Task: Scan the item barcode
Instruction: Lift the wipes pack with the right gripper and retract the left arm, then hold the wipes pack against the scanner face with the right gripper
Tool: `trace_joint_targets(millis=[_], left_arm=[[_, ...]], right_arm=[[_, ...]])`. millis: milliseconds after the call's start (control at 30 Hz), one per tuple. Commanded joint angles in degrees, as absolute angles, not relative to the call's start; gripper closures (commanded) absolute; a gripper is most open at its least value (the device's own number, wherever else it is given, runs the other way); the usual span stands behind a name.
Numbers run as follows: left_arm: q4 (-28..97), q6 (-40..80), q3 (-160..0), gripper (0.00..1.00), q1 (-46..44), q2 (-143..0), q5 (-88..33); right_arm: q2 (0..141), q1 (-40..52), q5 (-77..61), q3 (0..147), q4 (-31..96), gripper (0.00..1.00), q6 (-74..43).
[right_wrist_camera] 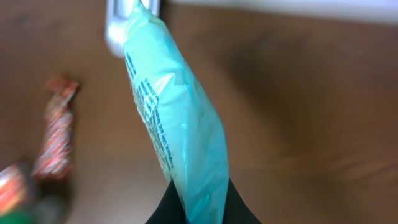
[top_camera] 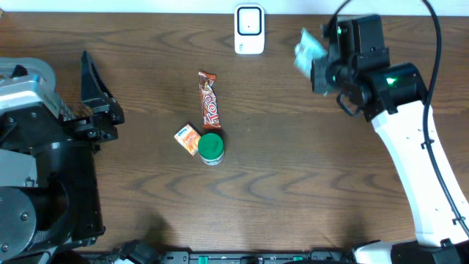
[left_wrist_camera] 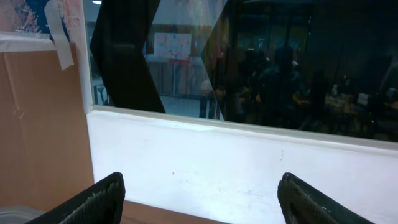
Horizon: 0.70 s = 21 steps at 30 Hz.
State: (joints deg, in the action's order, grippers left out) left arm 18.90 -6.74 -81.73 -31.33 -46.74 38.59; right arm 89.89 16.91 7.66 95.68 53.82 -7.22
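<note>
In the right wrist view, the right claw is seen closed on the lower end of a pale turquoise plastic packet. The packet is pinched between the two dark fingers and stands straight out from the claw, edge-on to the camera. Rows of fine print are shown along its side, too small to be read. Beyond the packet's far tip, a white barcode scanner is partly covered by it. Off to the claw's left, blurred, a red and orange candy bar wrapper is seen on the brown wooden desk.

Only the overhead view gives the layout. There the right claw is held above the desk with the packet crumpled at its tip, near the scanner but apart from it. Farther from the claw lie the wrapper, a small orange carton and a green-lidded can, the last two touching. The left claw is placed at the far side, well apart from them all.

In the left wrist view, the left claw is seen with its fingers spread wide and nothing between them. A white wall and a dark window are shown beyond.
</note>
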Motion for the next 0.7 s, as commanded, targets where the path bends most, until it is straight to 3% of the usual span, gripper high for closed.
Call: trace_joint_targets(millis=[0,233,567,667], left_arm=[[18.8,-7.9,-82.0,0.21,-31.3,-46.6,39.9],[18.8,-7.9,-82.0,0.21,-31.3,-46.6,39.9],[18.8,-7.9,-82.0,0.20,-31.3,-46.6,39.9],[18.9,-7.9,-82.0,0.20,-31.3,-46.6,39.9]], right_arm=[[94.1,18.3,26.5,97.2,48.8,0.99,0.7],[105.9,23.8,45.6,97.2,29.8,0.99,16.3],[123.9,28.6,57.0,97.2,-15.6,0.99,58.8],[128.5,29.3,56.9,97.2,-21.6,0.99,68.7]])
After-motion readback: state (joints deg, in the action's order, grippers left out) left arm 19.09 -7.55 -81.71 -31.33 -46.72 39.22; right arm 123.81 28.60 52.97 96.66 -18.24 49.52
